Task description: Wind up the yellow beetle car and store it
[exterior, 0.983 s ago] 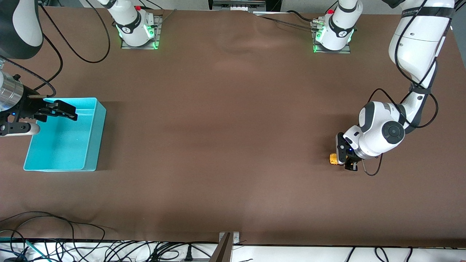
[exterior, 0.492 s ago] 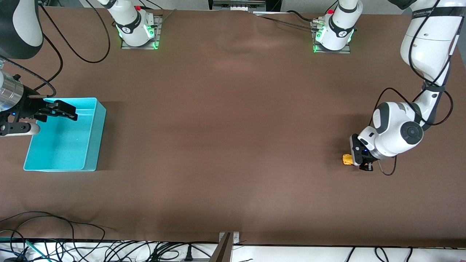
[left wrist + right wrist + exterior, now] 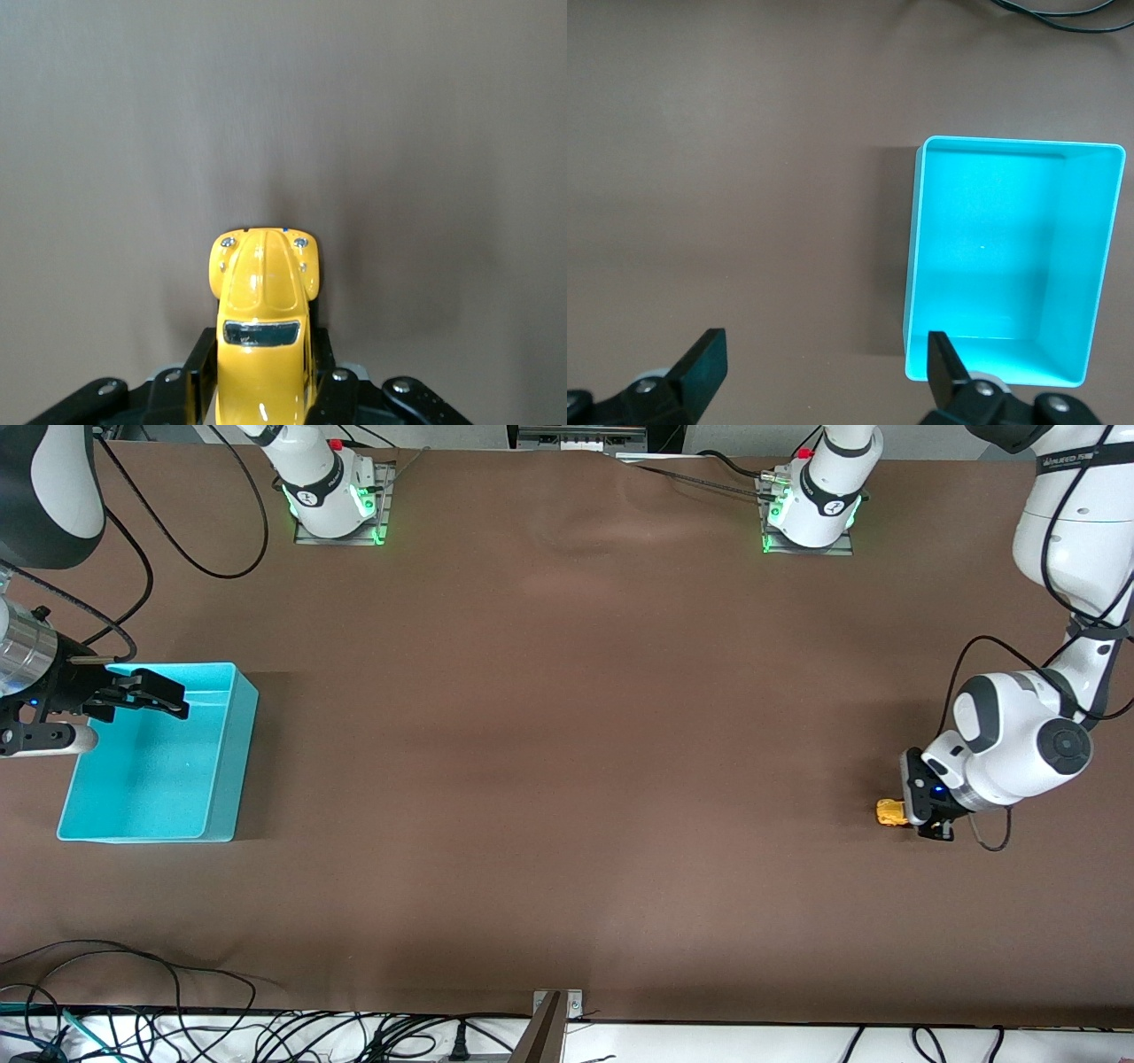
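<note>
Yellow beetle car (image 3: 263,332) headlights visible wrist-side, fingers (image 3: 199,363) clamped

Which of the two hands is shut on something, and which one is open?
The left hand is shut on the yellow car at its end of the table. The right hand hangs open over the turquoise bin, holding nothing.

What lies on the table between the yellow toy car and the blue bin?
Nothing: the front view shows only bare brown table between the toy car and the bin.
</note>
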### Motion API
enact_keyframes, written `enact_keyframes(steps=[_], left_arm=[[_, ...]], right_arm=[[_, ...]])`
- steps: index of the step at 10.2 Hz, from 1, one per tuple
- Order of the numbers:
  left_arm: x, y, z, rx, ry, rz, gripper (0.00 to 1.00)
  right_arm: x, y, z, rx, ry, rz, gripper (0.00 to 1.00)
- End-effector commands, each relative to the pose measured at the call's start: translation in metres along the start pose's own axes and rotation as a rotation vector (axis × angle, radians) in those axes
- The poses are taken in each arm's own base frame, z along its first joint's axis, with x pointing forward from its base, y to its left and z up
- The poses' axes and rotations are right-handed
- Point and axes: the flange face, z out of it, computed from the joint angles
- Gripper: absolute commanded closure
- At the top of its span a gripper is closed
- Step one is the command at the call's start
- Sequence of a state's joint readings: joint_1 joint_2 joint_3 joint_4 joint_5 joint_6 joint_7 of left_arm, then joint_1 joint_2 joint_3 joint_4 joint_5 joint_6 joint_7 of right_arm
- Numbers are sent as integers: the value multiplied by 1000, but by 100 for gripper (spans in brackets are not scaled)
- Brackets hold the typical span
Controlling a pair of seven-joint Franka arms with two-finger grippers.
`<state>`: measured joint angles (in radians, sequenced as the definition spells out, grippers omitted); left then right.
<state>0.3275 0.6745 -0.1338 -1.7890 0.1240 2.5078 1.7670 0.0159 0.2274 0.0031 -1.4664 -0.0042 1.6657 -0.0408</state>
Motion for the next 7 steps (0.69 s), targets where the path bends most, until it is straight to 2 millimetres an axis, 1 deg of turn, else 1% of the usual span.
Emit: enact_keyframes(steps=[1, 2, 3, 4, 6, 7], left_arm=[[-32, 18, 32, -57, 9, 62, 99], [-41, 17, 31, -51, 7, 89, 99], [-52, 21, 33, -52, 8, 87, 99], [-59, 20, 32, -46, 5, 85, 99], [-66, 22, 30, -44, 4, 84, 99], [-66, 22, 30, -44, 4, 84, 99]], right_arm=[[2, 0, -4, 18, 7, -5, 0], [2, 0, -4, 18, 7, -5, 0], [2, 0, -4, 18, 7, -5, 0], [2, 0, -4, 18, 7, -5, 0], [1, -1, -3, 19, 6, -4, 0], [1, -1, -3, 19, 6, -4, 0]])
